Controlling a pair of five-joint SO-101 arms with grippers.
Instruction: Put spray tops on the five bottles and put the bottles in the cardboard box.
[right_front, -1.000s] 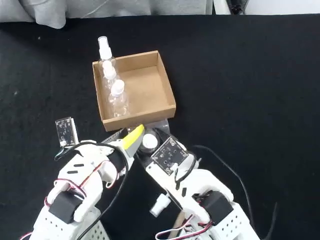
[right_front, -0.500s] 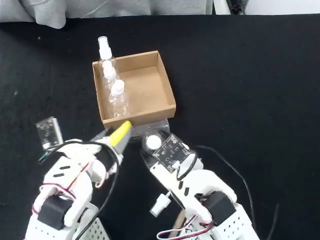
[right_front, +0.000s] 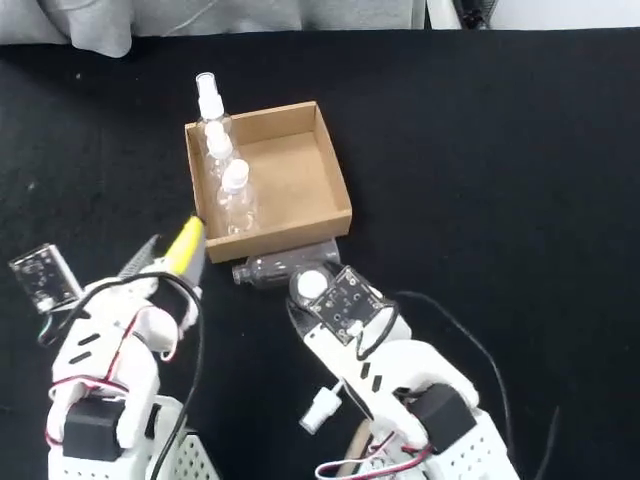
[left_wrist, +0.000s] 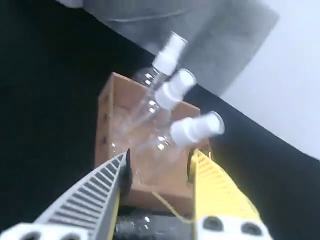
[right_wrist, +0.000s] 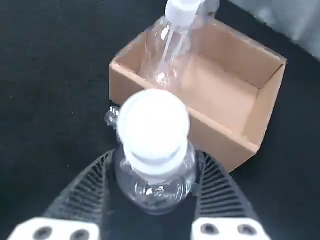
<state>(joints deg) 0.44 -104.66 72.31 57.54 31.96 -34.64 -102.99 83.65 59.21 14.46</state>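
High view: black surface (right_front: 500, 150) stretches wide to the right of the cardboard box (right_front: 280, 235), which sits left of centre. Grey cloth (right_front: 80, 25) lies along the far edge. The right part of the box floor is open cardboard. Three bottles (right_front: 218, 150) with white spray tops stand in a row against its left wall, the farthest leaning out over the back corner. Left claw (right_front: 172, 238) hovers off the box's near-left corner, spread wide with nothing between the tips; its wrist view looks past them at the near wall and the three tops. Right claw (right_front: 312, 290) sits just before the near wall, clamped around an upright held bottle (right_wrist: 152, 180) with a white top. Lying bottle (right_front: 285, 266) rests on its side between that claw and the box, right against or just beside the wall, neck toward the left arm. Black cable (right_front: 470, 345) lies right of the right arm. Loose spray top (right_front: 320, 408) lies between the two arm bases.
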